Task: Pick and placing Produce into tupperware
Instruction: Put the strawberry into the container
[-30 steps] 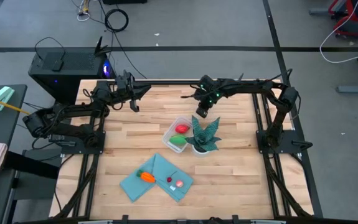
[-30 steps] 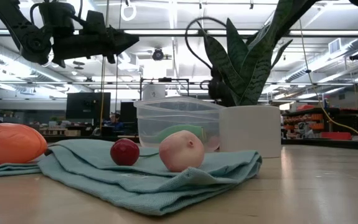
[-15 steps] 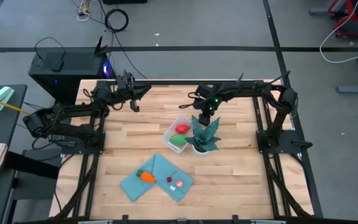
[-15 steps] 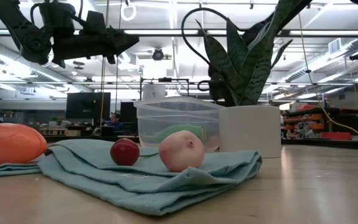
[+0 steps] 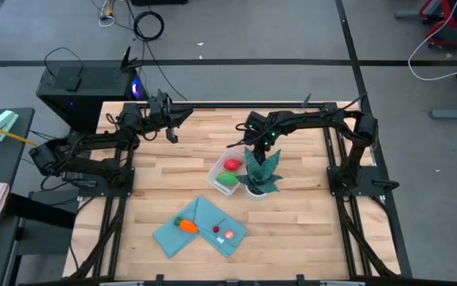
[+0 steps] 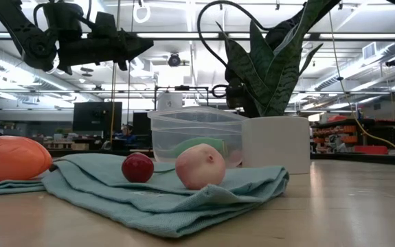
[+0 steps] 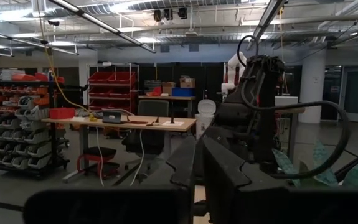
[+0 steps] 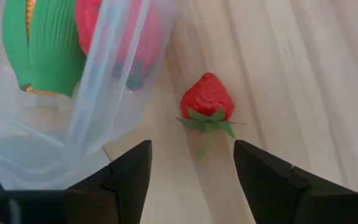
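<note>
The right gripper [image 8: 191, 163] has just spread its fingers over a strawberry [image 8: 207, 102] lying on the wood just outside the clear box [image 5: 219, 164], mid-frame in the overhead view; the arm has slid toward the box. Green and red pieces already sit inside; the carrot [image 5: 187, 226] and two small fruits wait on the cloth [image 5: 176, 236], lower centre. The left gripper [image 5: 182, 116] hangs nearly closed, upper left. The strawberry looks next.
</note>
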`<state>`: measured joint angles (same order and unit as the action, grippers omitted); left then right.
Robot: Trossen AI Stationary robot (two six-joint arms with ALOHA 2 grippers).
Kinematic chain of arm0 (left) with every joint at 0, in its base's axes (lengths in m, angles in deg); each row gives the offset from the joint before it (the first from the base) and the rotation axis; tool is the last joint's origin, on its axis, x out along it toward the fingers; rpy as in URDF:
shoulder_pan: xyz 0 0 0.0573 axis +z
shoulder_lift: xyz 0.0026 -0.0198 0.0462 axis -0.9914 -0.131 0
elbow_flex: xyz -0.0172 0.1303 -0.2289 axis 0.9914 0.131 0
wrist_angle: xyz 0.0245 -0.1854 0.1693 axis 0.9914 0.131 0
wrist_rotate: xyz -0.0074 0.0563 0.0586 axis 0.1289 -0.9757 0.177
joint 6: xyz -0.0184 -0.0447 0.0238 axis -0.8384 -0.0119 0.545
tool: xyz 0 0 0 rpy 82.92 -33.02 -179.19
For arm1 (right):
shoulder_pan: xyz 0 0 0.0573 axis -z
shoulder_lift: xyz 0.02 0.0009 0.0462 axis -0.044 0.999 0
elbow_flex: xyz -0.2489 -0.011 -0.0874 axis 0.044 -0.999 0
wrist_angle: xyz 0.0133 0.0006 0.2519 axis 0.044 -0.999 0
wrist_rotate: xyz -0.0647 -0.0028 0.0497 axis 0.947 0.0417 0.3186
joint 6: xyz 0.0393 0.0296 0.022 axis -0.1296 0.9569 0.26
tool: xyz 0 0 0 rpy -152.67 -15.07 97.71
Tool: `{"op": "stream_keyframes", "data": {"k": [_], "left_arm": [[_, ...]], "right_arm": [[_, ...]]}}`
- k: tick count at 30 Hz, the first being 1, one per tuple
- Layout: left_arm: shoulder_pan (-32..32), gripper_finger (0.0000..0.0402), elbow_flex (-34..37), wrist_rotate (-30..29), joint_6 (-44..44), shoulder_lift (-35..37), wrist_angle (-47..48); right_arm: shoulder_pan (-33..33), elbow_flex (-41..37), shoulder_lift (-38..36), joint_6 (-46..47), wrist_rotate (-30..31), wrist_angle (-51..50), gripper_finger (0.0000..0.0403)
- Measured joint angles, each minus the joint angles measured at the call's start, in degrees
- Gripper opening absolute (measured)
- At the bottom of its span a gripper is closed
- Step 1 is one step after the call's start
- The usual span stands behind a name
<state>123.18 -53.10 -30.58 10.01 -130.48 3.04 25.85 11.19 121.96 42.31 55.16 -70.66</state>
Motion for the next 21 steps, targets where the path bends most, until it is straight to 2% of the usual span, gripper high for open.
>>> {"op": "stream_keyframes", "data": {"k": [16, 21], "left_arm": [[0.01, 0.0036, 0.0, 0.0, -0.09, 0.0, -0.02], [0.0, 0.004, 0.0, 0.0, -0.09, 0.0, -0.01]], "right_arm": [[0.04, -3.6, 0.0, 0.22, 0.61, 4.84, 0.0214], [0.04, -3.62, 0.0, 0.9, 0.44, 5.02, 0.0167]]}}
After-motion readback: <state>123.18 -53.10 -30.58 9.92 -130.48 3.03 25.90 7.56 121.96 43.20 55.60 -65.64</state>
